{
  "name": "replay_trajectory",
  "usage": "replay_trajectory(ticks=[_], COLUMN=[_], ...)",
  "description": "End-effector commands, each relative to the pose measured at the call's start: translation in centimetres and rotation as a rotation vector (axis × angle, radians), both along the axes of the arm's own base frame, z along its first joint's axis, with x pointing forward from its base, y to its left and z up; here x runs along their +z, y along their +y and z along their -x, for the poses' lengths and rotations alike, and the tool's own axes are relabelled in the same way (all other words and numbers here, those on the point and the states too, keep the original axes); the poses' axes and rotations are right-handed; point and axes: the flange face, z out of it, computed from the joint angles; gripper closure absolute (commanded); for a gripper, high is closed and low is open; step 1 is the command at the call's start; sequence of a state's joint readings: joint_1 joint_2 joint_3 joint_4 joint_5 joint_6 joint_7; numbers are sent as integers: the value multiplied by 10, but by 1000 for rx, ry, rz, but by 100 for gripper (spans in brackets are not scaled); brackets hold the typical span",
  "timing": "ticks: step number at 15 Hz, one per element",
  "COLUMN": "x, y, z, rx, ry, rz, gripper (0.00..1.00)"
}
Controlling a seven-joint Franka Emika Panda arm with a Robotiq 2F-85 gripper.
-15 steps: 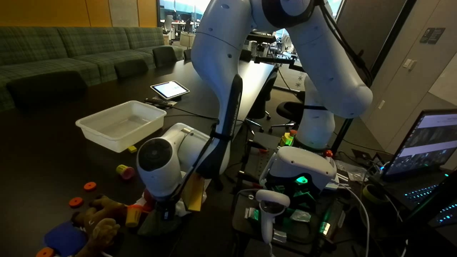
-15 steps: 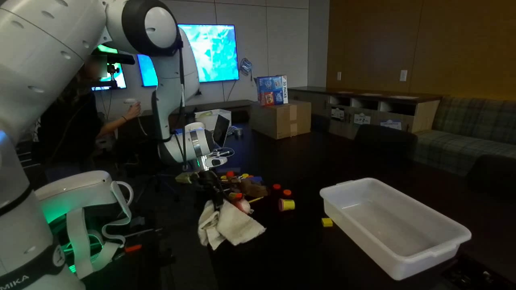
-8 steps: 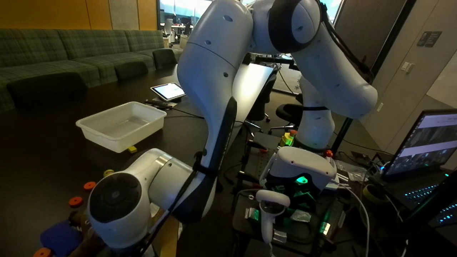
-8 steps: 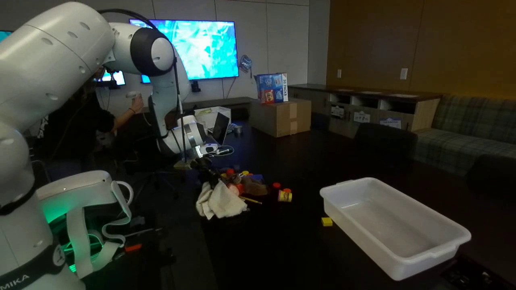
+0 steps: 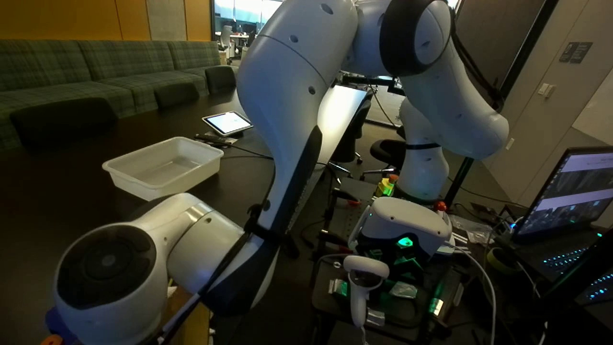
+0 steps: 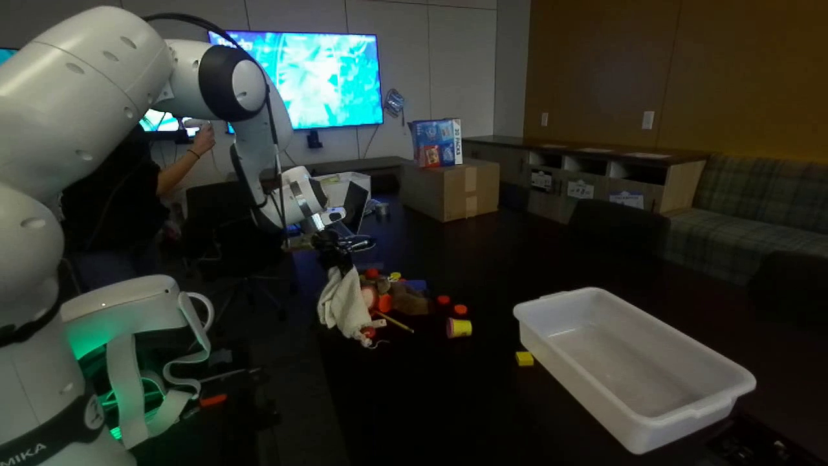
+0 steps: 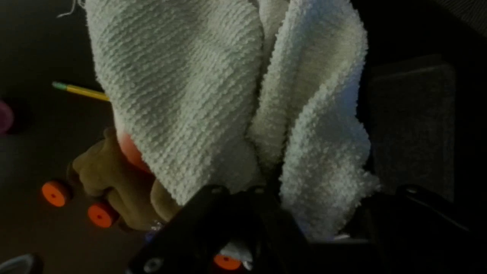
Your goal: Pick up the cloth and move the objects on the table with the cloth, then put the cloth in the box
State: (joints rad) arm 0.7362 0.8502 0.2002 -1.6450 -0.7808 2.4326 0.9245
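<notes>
Wrist view: at lower centre, my gripper pinches the cloth. In an exterior view, the cloth hangs left of centre, near the pencil; if I sweep too fast, the pencil may roll away.

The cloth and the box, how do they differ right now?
The cloth falls in loose folds; the box has straight sides. The cloth is fuzzy and ribbed; the box looks smooth. The cloth hangs from the pincer; the box stands on the table. Both look whitish.
</notes>
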Motion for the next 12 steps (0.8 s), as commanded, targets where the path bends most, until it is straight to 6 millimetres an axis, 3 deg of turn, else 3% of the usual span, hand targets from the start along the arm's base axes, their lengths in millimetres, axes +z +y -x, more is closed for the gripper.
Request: replay_trajectory(ticks=[1, 6, 12], x=[43, 94, 152], y=[-37, -122, -250], z=[-22, -65, -124], rx=[10, -72, -210], ry=[18, 36, 25], rz=[-20, -120, -214], gripper=[84, 84, 84])
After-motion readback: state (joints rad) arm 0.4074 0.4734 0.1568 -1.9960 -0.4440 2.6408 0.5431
